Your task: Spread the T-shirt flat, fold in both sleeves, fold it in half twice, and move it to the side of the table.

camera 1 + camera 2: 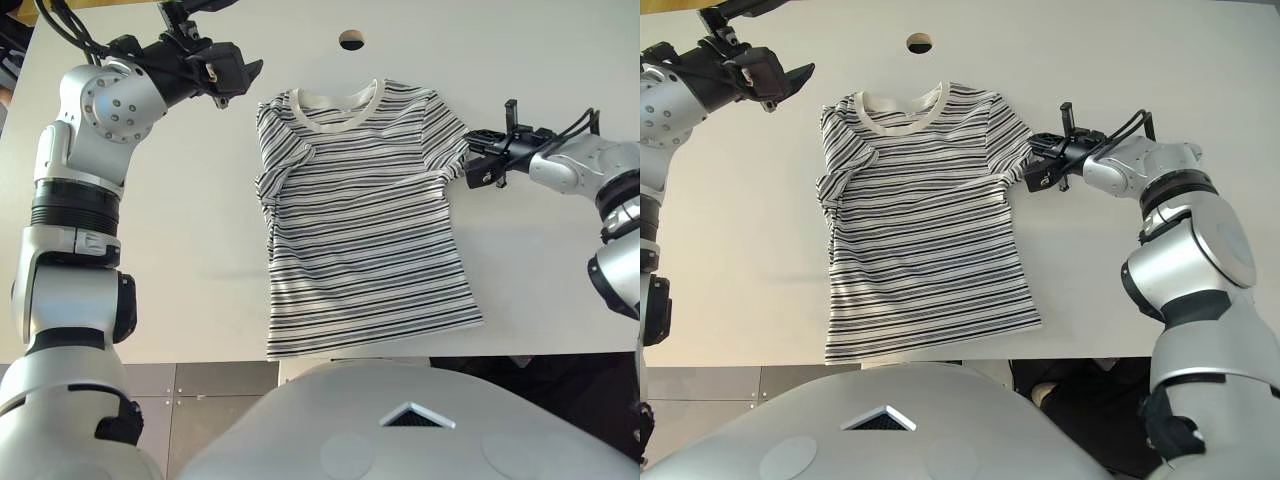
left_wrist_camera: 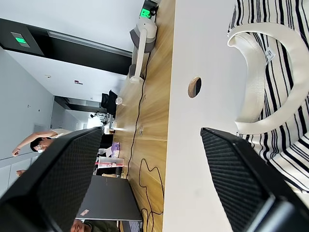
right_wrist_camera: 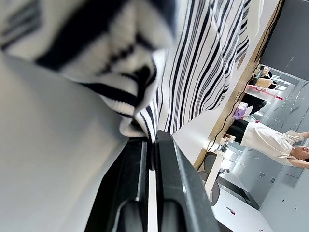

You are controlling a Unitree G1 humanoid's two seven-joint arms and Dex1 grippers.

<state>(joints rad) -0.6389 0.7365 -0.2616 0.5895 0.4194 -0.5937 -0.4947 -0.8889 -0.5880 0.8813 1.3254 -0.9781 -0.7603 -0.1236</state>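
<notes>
1. Though mostly flat, a bit bunched down its left side: striped T-shirt (image 1: pixel 365 220), around the middle of the bench (image 1: pixel 180 250), with the collar (image 1: pixel 335 100) toward the far edge and the hem (image 1: pixel 375 330) close to the near edge.
2. Seeing the left sleeve (image 1: pixel 285 165) tucked in over the body, kinda rumpled, and the right sleeve (image 1: pixel 445 135) out flat, pointing toward the right edge.
3. On to the right pincer (image 1: pixel 470 160): pressed together on the tip of that right sleeve, pinching the cuff fabric between both fingers, low over the bench.
4. Then the left pincer (image 1: pixel 238 80): spread wide, gripping nothing, hovering just off the collar's left side toward the far-left corner, not touching the cloth.
5. Also a small round hole (image 1: pixel 351 40) in the bench just past the collar, near the far edge.
</notes>
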